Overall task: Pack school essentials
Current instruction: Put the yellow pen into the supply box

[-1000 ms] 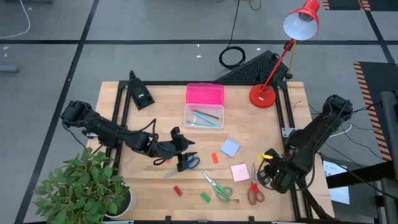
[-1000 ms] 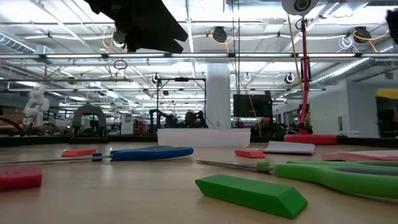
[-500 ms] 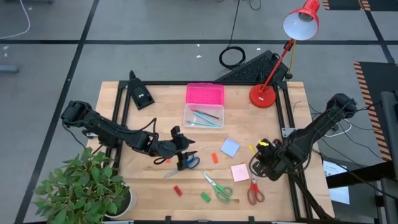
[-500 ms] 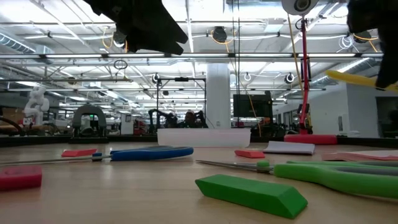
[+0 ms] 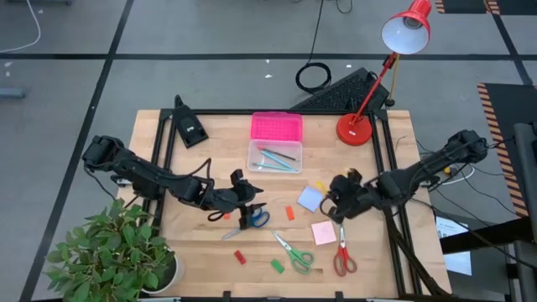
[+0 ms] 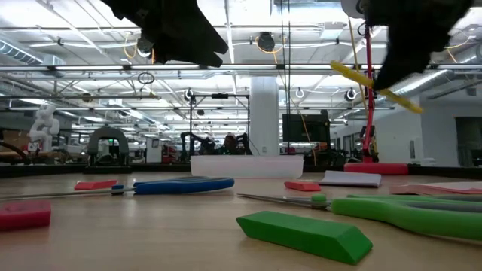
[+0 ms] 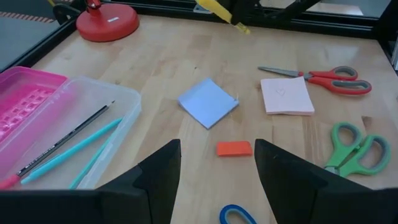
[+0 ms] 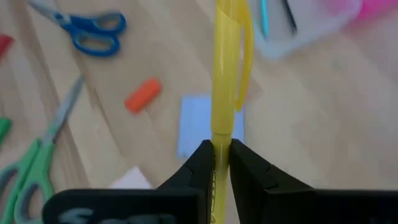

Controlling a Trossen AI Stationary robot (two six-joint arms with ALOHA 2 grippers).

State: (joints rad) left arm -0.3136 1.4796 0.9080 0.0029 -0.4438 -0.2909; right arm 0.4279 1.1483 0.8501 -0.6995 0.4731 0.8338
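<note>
My right gripper (image 5: 337, 195) is shut on a yellow pen (image 8: 227, 74) in the air over the blue notepad (image 5: 310, 199). My left gripper (image 7: 217, 186) stays open above the blue-handled scissors (image 5: 254, 219), touching nothing. Flat on the table lie the pink notepad (image 5: 324, 232), an orange eraser (image 5: 289, 212), green scissors (image 5: 294, 252), red scissors (image 5: 342, 256), a red eraser (image 5: 240, 257) and a green eraser (image 5: 277, 266). The clear box (image 5: 274, 156) holds pencils, its pink lid (image 5: 276, 127) lying open behind it. My right gripper pinches the yellow pen between its two fingers (image 8: 205, 165) on the barrel's rear part (image 8: 221, 146). The pen runs across the fingers, its clipped cap end (image 8: 231, 37) sticking out ahead. The fingers come from the table's right. The pen (image 6: 376, 89) is lifted clear and tilted.
A red desk lamp (image 5: 357, 126) stands at the far right of the table. A black device (image 5: 189, 126) sits at the far left, and a potted plant (image 5: 117, 252) stands off the near left corner. Bare wood lies between the box and the notepads.
My right gripper has carried the yellow pen from the table's near right corner toward the left and far side, ending over the blue notepad. The pen stays clear of the table throughout.
</note>
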